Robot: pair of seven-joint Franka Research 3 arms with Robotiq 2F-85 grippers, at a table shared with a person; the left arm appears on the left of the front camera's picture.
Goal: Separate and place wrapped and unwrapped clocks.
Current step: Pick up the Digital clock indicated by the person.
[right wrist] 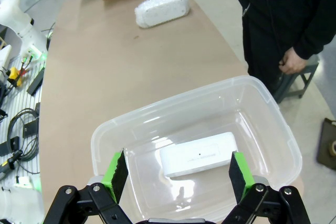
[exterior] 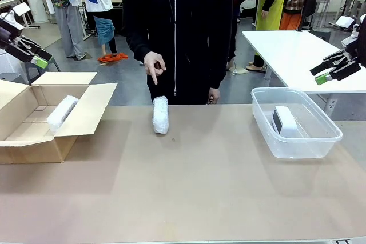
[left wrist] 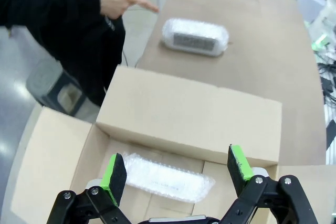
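- Done: one wrapped clock lies in the cardboard box; the bare clock lies in the clear bin.
- Left: second wrapped clock on the counter, beneath the person's pointing hand.
- Left claw and right claw: both released, empty.

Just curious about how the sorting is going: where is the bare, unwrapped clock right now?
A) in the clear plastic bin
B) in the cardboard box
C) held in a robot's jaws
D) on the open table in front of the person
A: the bare white clock lies inside the clear plastic bin, with nothing gripping it.
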